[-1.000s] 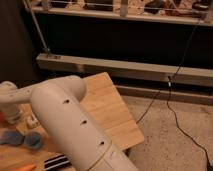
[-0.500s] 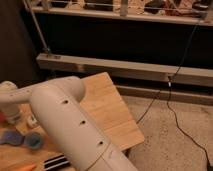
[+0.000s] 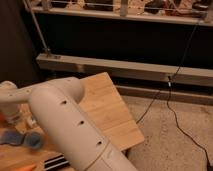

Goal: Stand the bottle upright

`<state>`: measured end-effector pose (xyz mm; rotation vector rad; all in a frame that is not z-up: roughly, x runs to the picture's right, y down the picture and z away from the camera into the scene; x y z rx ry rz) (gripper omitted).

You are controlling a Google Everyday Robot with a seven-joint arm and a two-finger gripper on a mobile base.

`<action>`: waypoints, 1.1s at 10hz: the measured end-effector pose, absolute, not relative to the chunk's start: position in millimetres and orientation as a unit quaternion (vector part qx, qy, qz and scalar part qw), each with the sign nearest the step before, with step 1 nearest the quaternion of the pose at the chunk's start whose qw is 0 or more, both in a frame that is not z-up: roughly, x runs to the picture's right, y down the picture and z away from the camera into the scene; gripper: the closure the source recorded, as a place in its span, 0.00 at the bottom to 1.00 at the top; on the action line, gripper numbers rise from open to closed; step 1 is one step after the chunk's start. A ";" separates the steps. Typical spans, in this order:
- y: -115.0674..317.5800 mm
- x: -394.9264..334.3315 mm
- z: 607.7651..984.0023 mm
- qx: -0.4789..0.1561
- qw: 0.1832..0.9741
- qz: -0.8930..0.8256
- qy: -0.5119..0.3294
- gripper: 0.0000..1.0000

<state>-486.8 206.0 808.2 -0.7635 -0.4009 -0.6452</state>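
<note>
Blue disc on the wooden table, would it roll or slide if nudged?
The blue disc lies flat, so it would probably slide, not roll. It looks thin, so likely light. The gripper sits up-left of it, at the picture's left edge.

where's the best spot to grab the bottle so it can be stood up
Only a pale sliver of the bottle shows past the arm, low on the wooden table, so its pose is unclear. If it lies flat, probably grip across its narrow body near one end, coming from above. The gripper is at the left edge, beside it.
</note>
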 end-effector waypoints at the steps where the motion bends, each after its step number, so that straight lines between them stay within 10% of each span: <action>1: 206.2 -487.3 808.5 -0.364 0.858 -0.307 -0.191 0.44; 11: 207.2 -486.1 814.2 -0.373 0.857 -0.302 -0.187 0.44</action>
